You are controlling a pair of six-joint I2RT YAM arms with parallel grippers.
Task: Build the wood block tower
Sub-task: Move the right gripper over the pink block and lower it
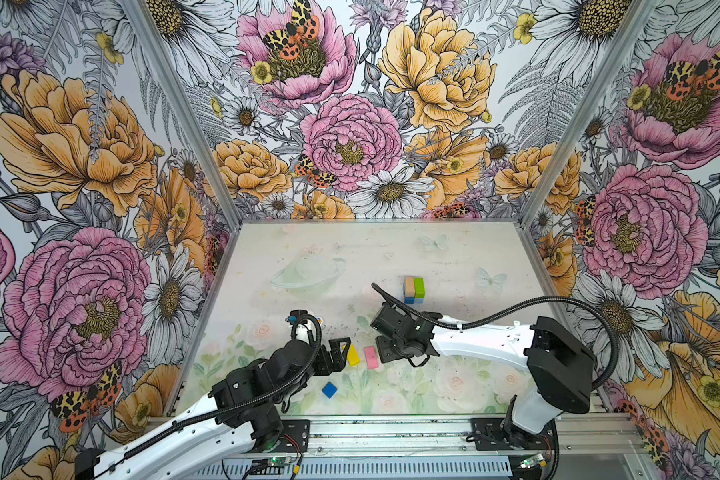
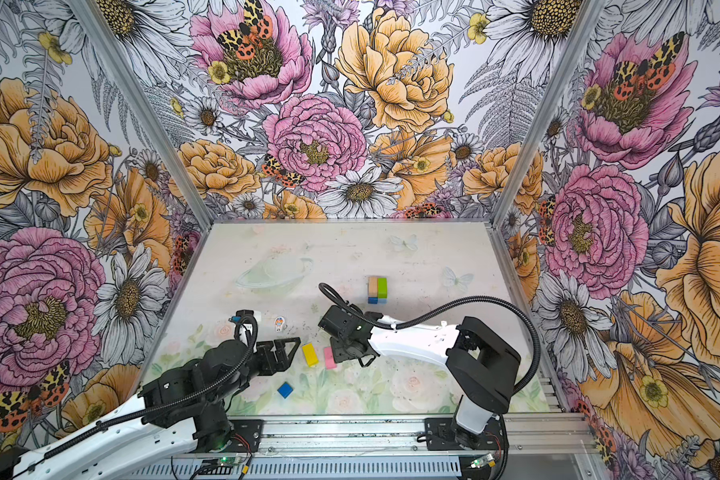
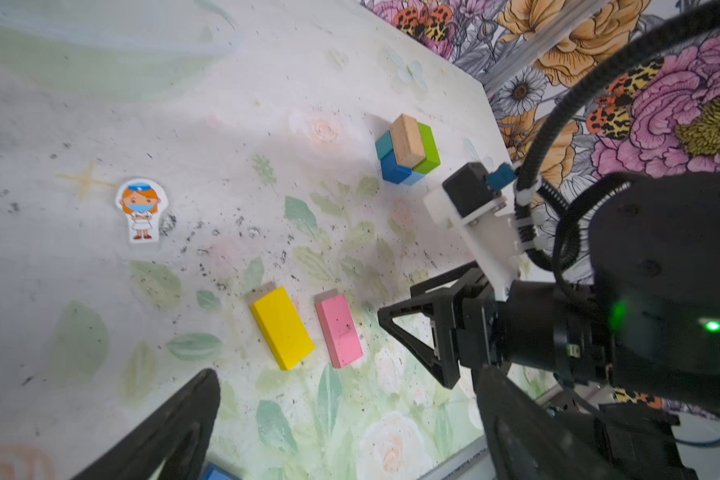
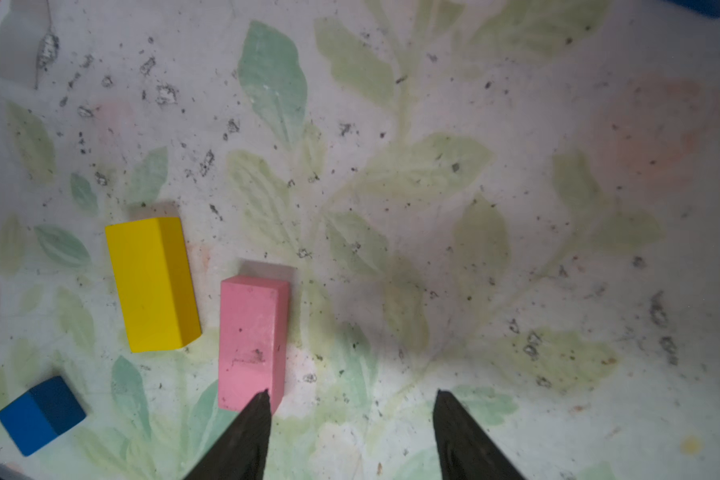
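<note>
Three loose pieces near centre: yellow brick (image 4: 150,286), pink brick (image 4: 252,340), dark blue cube (image 4: 40,415). Part-built tower (image 1: 414,289) far, right of centre. Right gripper (image 4: 350,395) jaws apart, empty, offset right of pink brick: closing here risks skewing it. Left gripper (image 1: 337,353) jaws wide, empty, beside yellow brick: arms could clash.

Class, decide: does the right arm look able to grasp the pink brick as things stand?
Probably yes. The right gripper hangs beside the pink brick, jaws apart; nothing lies between, and the yellow brick sits clear. A small sideways shift seems needed.
</note>
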